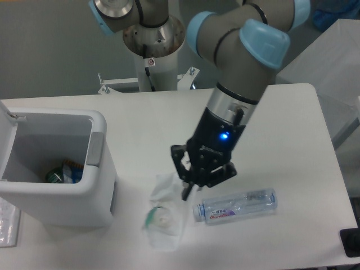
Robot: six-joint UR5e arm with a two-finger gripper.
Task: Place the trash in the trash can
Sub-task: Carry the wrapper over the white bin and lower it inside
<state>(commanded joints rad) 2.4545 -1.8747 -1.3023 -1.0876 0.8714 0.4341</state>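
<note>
The crumpled clear plastic wrapper [163, 216] with green inside hangs from my gripper above the white table, front centre. The clear water bottle [236, 205] with a blue-red label lies on its side just right of it. My gripper [186, 193] points down at the wrapper's upper right edge, left of the bottle's cap. Its fingers come together at the tip and seem pinched on the wrapper's edge, well above the table. The white trash can [98, 169] stands at the left with its lid open.
Some green and blue litter [62, 174] lies at the bottom of the trash can. The open lid [7, 132] stands up at the can's far left. The table's front edge runs close below the wrapper and bottle. The robot base [153, 56] is at the back.
</note>
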